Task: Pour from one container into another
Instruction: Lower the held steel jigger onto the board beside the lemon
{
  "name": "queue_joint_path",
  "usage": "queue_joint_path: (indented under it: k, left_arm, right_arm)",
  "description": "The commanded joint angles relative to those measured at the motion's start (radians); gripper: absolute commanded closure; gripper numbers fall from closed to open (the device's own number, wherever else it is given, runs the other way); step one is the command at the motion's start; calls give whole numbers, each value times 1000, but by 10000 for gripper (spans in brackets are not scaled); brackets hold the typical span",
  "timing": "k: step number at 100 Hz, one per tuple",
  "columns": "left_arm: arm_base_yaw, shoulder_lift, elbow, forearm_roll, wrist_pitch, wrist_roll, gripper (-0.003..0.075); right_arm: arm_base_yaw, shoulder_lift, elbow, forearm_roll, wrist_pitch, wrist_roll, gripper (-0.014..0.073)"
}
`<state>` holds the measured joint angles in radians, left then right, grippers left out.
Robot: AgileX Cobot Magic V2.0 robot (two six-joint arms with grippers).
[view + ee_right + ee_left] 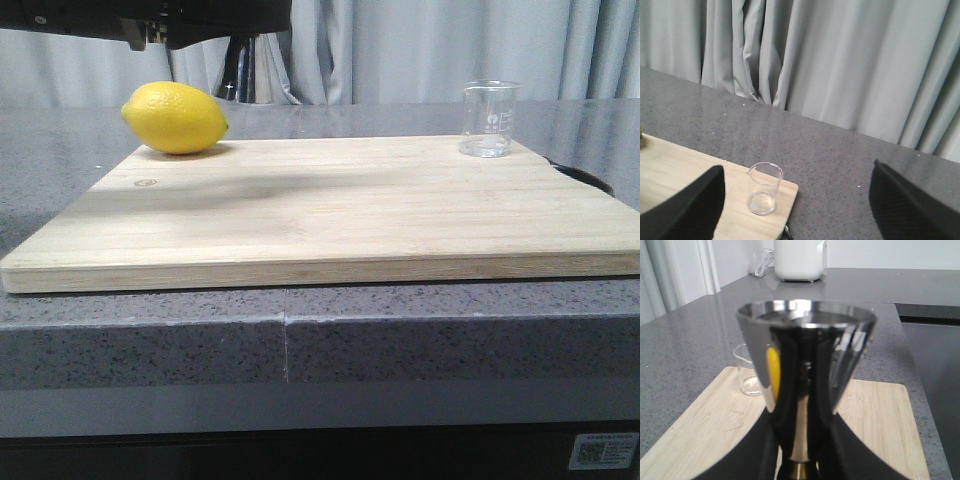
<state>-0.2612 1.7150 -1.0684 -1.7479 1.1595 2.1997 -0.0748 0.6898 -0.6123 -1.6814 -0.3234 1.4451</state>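
The clear glass beaker (488, 120) stands upright at the far right corner of the wooden board (330, 210); whether it holds clear liquid I cannot tell. The steel jigger (805, 375) with its gold waist band is upright, raised above the board, and my left gripper (800, 450) is shut on its waist. Its lower cup shows in the front view. In the left wrist view the beaker (747, 375) stands beyond the jigger. My right gripper (797, 205) is open and wide, above and short of the beaker (763, 189), touching nothing.
A yellow lemon (175, 117) lies on the board's far left corner. Part of a dark arm (200, 20) hangs at the top left. A black object (585, 177) lies by the board's right edge. A white appliance (800, 260) stands on the counter. Grey curtains (840, 60) hang behind.
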Motion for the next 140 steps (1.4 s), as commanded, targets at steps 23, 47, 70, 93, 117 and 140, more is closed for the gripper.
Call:
queue_joint_path:
  k: [23, 47, 70, 93, 117, 140]
  left_arm:
    - [4, -45, -30, -103, 111, -46, 739]
    - [4, -45, -30, -103, 111, -39, 739]
    - [4, -39, -30, -103, 111, -18, 739]
    - [4, -3, -30, -103, 111, -7, 739]
    - [11, 2, -30, -103, 111, 37, 739]
    - [27, 11, -30, -103, 111, 42, 739]
  right_arm:
    - [-5, -5, -27, 24, -1, 4, 62]
    - [-5, -5, -27, 24, -1, 4, 62]
    - [-5, -5, -27, 24, -2, 4, 62]
    - [-5, -5, -27, 24, -2, 4, 62]
    - [-5, -5, -27, 24, -2, 4, 62]
    - [-5, -5, -27, 24, -3, 4, 62]
